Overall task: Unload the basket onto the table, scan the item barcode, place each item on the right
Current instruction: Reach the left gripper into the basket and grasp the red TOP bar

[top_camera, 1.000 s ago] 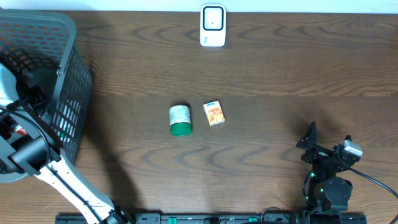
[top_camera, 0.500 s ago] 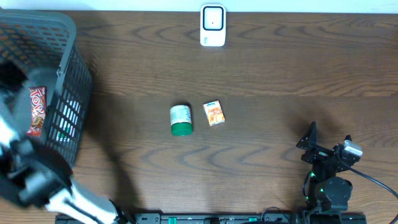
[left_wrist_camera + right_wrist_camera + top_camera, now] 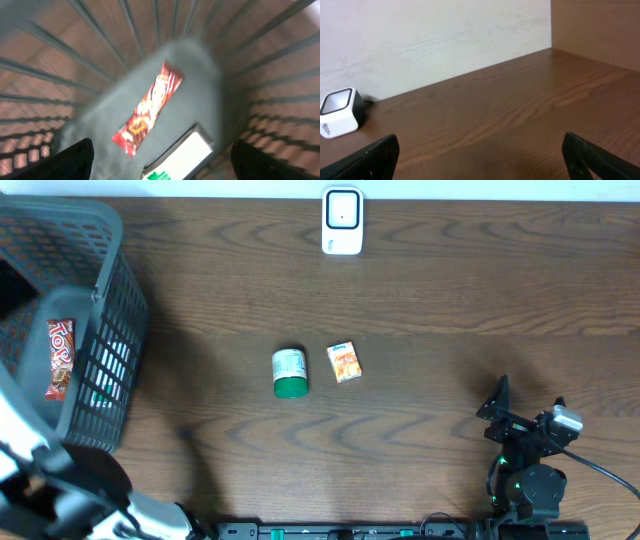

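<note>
**Left pincer**: jaws wide, empty, over the red candy-bar wrapper in the grey mesh basket, frame left. **Right pincer**: open, lower right. Likely next items are the green-capped white jar or the small orange carton, centre of the brown wooden counter. Grip clear of the barcode and face it to the white box scanner, top centre. Barcodes illegible; left arm blurred.

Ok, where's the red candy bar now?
The candy bar lies inside the grey basket at the overhead view's left edge; the left wrist view shows it on its floor beside a white box.
</note>
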Robot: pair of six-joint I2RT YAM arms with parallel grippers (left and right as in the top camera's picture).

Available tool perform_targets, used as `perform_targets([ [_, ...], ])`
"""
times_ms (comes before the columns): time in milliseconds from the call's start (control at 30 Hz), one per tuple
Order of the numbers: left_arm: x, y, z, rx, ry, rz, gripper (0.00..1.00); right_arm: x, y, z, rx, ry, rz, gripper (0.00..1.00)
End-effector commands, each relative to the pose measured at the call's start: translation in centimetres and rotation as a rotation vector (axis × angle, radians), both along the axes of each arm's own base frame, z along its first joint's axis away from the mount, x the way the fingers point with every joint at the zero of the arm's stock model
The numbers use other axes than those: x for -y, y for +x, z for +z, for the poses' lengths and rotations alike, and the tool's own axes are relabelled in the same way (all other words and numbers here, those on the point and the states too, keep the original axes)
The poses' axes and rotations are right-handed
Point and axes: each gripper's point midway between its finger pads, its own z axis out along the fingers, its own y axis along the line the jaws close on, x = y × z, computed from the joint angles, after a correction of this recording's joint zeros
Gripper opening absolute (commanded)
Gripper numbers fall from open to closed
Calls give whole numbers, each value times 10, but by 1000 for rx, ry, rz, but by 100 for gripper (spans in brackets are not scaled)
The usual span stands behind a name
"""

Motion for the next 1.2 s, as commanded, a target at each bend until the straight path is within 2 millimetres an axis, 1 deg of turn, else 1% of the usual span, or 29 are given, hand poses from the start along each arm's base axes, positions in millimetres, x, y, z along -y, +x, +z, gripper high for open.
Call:
perform_targets([
  [0,-6,-4,-50,-138,-31,-42,87,4,-1,-1,-5,-10,-19,99],
  [67,-9,-1,-75,-182,-50,-68,87,4,-1,-1,-5,-10,-19,99],
  [133,-15,-2,-91,-224,-43,-66,87,4,-1,-1,-5,-10,-19,99],
  [233,-27,-3,-111,-284,-20,-43,87,4,-1,-1,-4,-10,-19,99],
  [367,-31,1,-135,-321,-31,-69,88,4,-1,-1,-5,-10,-19,99],
  [667,-29,0,-193,-411,-110,-80,88,4,-1,-1,-4,-10,-19,99],
  [800,-26,-2,-210,-439,-138,-85,88,4,-1,-1,-5,-10,-19,99],
  [867,-20,-2,-216,-435,-169,-94,87,4,-1,-1,-5,-10,-19,99],
  [900,-16,-2,-218,-428,-188,-101,84,4,-1,-1,-5,-10,-19,99],
  [933,-11,-2,-221,-423,-211,-108,74,4,-1,-1,-5,-10,-19,99],
  [967,-8,-3,-223,-420,-225,-112,57,4,-1,-1,-5,-10,-19,99],
  [1000,-3,-4,-227,-417,-248,-118,35,4,-1,-1,-5,-10,-19,99],
  [1033,-1,-5,-228,-419,-256,-118,25,4,-1,-1,-4,-10,-19,99],
  [1067,0,-7,-230,-425,-262,-111,9,4,-1,-1,-5,-10,-19,99],
  [1100,2,-10,-231,-434,-270,-108,7,4,-1,-1,-5,-10,-19,99],
  [1167,5,-14,-230,-448,-283,-108,7,4,-1,-1,-5,-10,-19,99],
])
